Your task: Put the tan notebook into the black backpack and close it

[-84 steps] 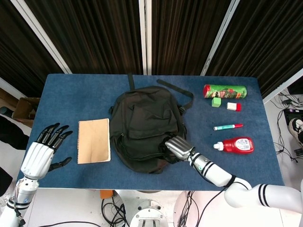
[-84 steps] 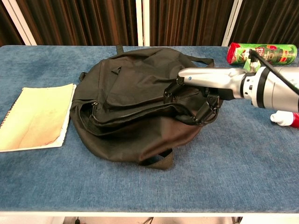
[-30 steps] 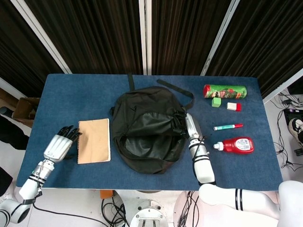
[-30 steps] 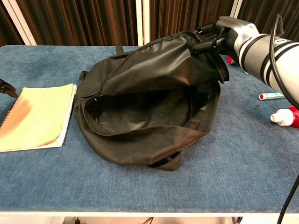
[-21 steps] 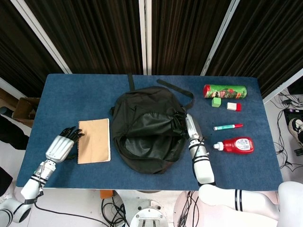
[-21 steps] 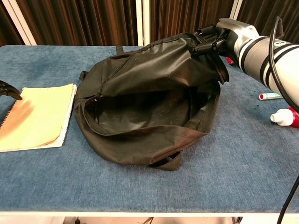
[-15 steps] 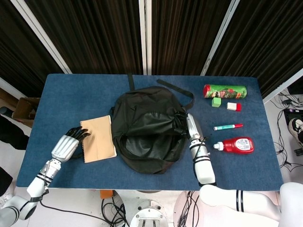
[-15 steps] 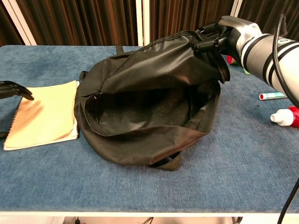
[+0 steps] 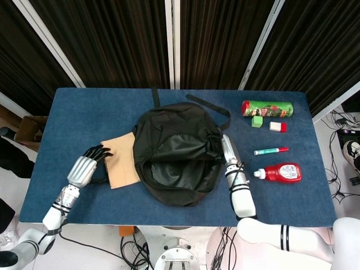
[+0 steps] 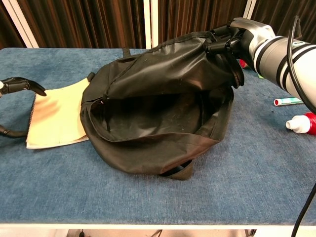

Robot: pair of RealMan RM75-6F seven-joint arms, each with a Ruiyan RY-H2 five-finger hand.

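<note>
The black backpack [image 9: 177, 152] lies in the middle of the blue table, its main compartment [image 10: 153, 116] gaping open toward me. My right hand [image 10: 236, 35] grips the top flap and holds it raised; the head view shows this hand [image 9: 225, 149] at the bag's right side. The tan notebook [image 9: 121, 161] lies tilted, its right edge against the backpack's left rim. My left hand [image 9: 84, 168] pushes against the notebook's left edge, with its fingers [image 10: 22, 85] over the notebook [image 10: 57, 118] and its thumb curled below. Nothing shows inside the bag.
On the right of the table [image 9: 84, 112] lie a green can [image 9: 267, 108], a green block [image 9: 257, 121], a small white and red block [image 9: 278, 126], a pen [image 9: 270, 151] and a red bottle [image 9: 279, 172]. Dark curtains hang behind.
My left hand reached the notebook, pushed against its left edge and slid it right, turning it against the backpack. My right hand lifted the flap open earlier and keeps holding it.
</note>
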